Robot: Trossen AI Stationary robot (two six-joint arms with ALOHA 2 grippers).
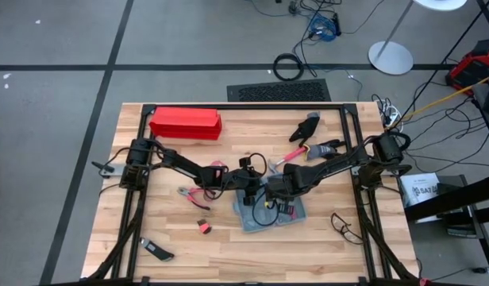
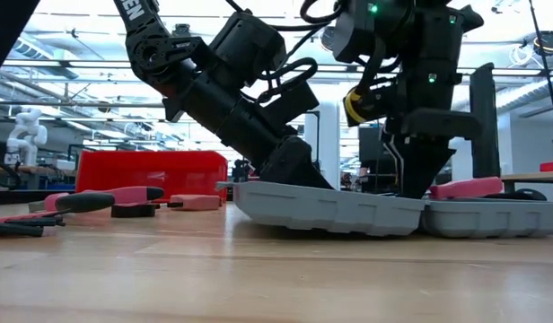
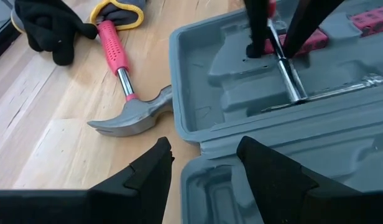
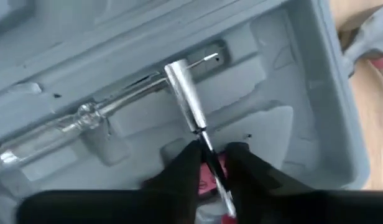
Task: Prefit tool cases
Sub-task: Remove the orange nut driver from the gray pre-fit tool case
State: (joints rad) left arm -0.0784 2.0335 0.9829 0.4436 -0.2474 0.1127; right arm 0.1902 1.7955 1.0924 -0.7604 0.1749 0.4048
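Note:
The blue-grey tool case (image 1: 276,210) lies open near the table's middle, grey recesses up (image 3: 241,87) (image 4: 291,93) (image 2: 330,208). My right gripper (image 4: 213,155) (image 1: 275,191) (image 2: 420,184) stands over it, pointing down, shut on a silver-shafted tool (image 4: 185,93) with red at its handle end. My left gripper (image 3: 201,146) (image 1: 246,184) (image 2: 294,170) slants down at the case's far rim, open, a finger on either side of the seam between the two halves. Whether it touches the case, I cannot tell. My right gripper pinches the tool between its two fingers on the thin stretch of shaft (image 4: 206,142) close to the red handle end, coming from above. The tool is tilted, and its thicker free end (image 4: 178,70) lies down in a recess of the case.
A red-handled hammer (image 3: 123,93) (image 1: 288,155) and black gloves (image 3: 51,28) (image 1: 308,127) lie beyond the case. The long red box (image 1: 185,123) sits far left. Red-handled pliers (image 1: 193,195), a small red item (image 1: 203,228), a knife (image 1: 157,253) and glasses (image 1: 344,226) lie around.

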